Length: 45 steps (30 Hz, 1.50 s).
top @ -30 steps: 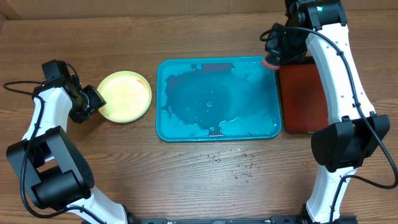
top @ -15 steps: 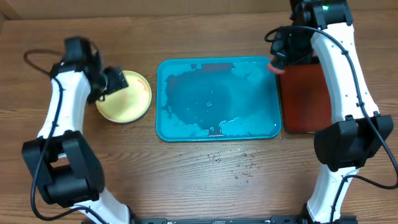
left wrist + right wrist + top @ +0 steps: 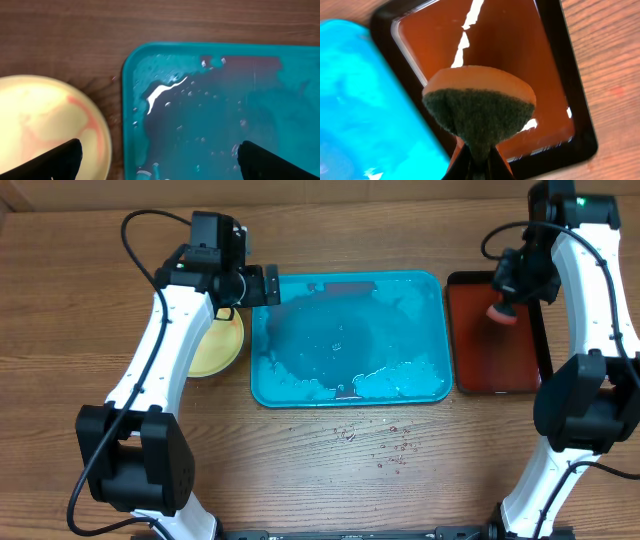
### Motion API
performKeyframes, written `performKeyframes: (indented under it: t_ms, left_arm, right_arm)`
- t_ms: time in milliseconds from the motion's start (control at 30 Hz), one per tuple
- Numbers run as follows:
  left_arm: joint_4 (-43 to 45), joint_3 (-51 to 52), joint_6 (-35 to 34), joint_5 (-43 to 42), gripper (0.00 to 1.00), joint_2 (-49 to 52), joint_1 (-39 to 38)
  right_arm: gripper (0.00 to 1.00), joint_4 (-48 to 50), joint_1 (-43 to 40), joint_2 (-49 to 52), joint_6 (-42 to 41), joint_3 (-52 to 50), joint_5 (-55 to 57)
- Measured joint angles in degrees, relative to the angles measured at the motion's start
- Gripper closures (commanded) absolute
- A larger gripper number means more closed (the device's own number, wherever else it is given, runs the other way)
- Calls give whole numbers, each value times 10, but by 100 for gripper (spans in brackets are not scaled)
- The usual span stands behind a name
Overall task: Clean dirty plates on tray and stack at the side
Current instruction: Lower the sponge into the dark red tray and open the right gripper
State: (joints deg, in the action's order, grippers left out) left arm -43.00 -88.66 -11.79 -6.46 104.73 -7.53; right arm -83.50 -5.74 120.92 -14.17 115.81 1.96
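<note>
The turquoise tray lies mid-table, wet with foam and holding no plates. A pale yellow plate with red smears sits on the table left of it, partly under my left arm; it also shows in the left wrist view. Whether other plates lie under it I cannot tell. My left gripper is open and empty over the tray's far left corner. My right gripper is shut on a sponge, orange with a dark scrub face, over the dark red tray.
The dark red tray with black rim lies right of the turquoise tray. Red drops spot the wood in front of the tray.
My left gripper has swung right from the plate to the tray's far left corner. My right gripper has carried the sponge right, from the tray's corner to over the dark red tray.
</note>
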Motion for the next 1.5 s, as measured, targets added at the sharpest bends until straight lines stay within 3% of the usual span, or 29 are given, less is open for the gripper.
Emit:
performKeyframes:
  t_ms: [233, 333, 633, 867, 933, 967, 1000, 1167, 1500]
  left_arm:
    - [13, 0, 0, 5, 0, 0, -11]
    - [13, 0, 0, 5, 0, 0, -11]
    - [11, 0, 0, 7, 0, 0, -11]
    - [10, 0, 0, 7, 0, 0, -11]
    - [9, 0, 0, 7, 0, 0, -11]
    - [6, 0, 0, 7, 0, 0, -11]
    - [-2, -1, 0, 7, 0, 0, -11]
    - [-26, -34, 0, 10, 0, -5, -11]
    - [-35, -59, 0, 27, 0, -41, -11]
  right_arm:
    - [96, 125, -5, 0, 86, -146, 4]
    - [89, 169, -5, 0, 119, -182, 4]
    - [79, 254, -5, 0, 204, -225, 5]
    - [73, 240, -5, 0, 236, -223, 6]
    - [50, 205, -5, 0, 238, -214, 3]
    - [17, 195, -5, 0, 239, -209, -1]
    - [0, 172, -5, 0, 240, -194, -13]
    - [0, 144, -5, -45, 248, -142, -82]
    - [0, 131, -5, -345, 243, -95, -147]
